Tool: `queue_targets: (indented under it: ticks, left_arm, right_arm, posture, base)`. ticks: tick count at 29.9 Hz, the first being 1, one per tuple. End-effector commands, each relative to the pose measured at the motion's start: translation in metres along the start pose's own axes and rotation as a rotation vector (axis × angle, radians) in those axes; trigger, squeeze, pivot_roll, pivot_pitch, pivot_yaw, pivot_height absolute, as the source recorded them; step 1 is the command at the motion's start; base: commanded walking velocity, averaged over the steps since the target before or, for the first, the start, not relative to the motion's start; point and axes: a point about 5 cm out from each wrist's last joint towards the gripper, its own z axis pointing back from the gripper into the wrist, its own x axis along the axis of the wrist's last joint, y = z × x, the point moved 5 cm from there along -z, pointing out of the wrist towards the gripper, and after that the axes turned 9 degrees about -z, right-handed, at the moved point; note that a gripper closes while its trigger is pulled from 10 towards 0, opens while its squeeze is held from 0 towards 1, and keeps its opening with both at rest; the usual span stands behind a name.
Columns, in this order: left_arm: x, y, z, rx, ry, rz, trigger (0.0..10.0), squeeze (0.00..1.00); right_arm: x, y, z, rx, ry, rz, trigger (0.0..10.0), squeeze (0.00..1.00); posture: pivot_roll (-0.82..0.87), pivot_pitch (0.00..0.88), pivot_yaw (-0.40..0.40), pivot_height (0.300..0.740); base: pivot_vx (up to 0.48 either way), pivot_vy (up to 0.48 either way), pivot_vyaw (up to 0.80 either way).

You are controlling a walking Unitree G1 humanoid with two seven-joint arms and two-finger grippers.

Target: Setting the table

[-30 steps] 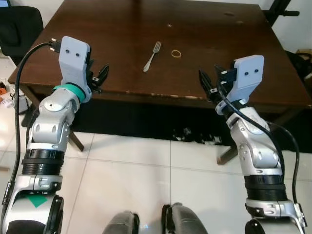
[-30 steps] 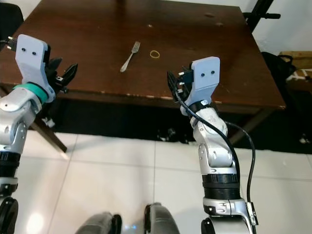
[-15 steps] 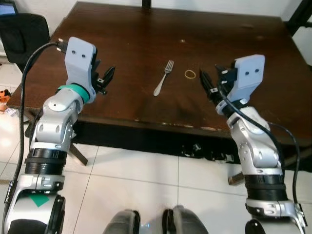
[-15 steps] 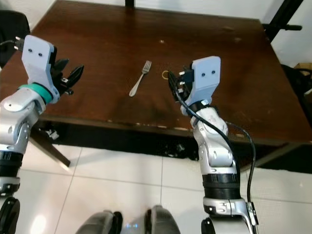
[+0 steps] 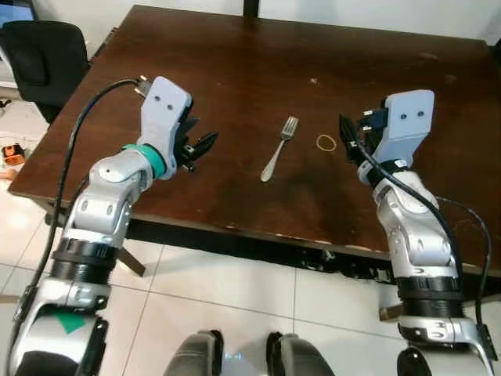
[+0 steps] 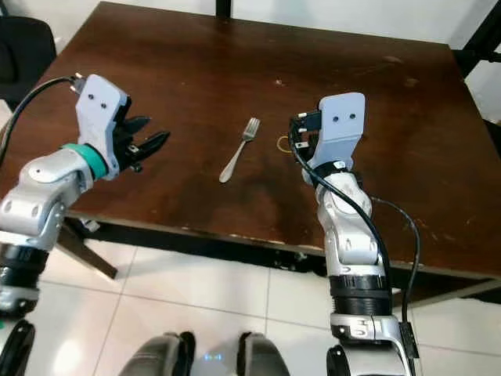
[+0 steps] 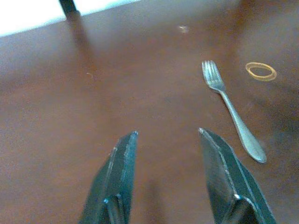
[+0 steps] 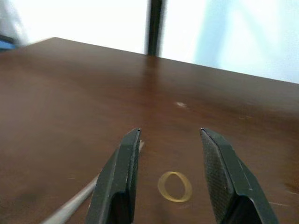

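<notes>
Brown table [image 5: 235, 70] — fork [image 5: 279, 147] between both parted end effectors.

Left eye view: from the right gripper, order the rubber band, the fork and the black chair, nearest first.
From the right gripper, fingers open over the table:
1. Rubber band, lying just to its left on the tabletop.
2. Fork, farther left, near the table's middle.
3. Black chair, off the table's far left corner, beyond the left gripper.

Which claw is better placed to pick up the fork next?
Probably the left claw: it is open over the table, level with the fork. The right claw, also open, points at the rubber band.
</notes>
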Motion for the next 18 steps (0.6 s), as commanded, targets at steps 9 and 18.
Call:
queue_targets:
  ticks: [9, 18]
  left_arm:
    - [-0.002, -0.034, -0.029, -0.100, 0.036, 0.033, 10.0, 0.00]
    - [-0.001, -0.026, -0.035, -0.115, 0.045, 0.021, 10.0, 0.00]
  right_arm:
    - [-0.012, 0.009, 0.005, 0.012, 0.032, 0.036, 10.0, 0.00]
    - [-0.010, -0.017, 0.025, -0.060, 0.043, 0.074, 10.0, 0.00]
  posture:
    - [0.04, 0.123, 0.103, 0.740]
    - [-0.02, 0.217, 0.162, 0.740]
  base:
    - [0.000, 0.000, 0.00]
    - [0.000, 0.000, 0.00]
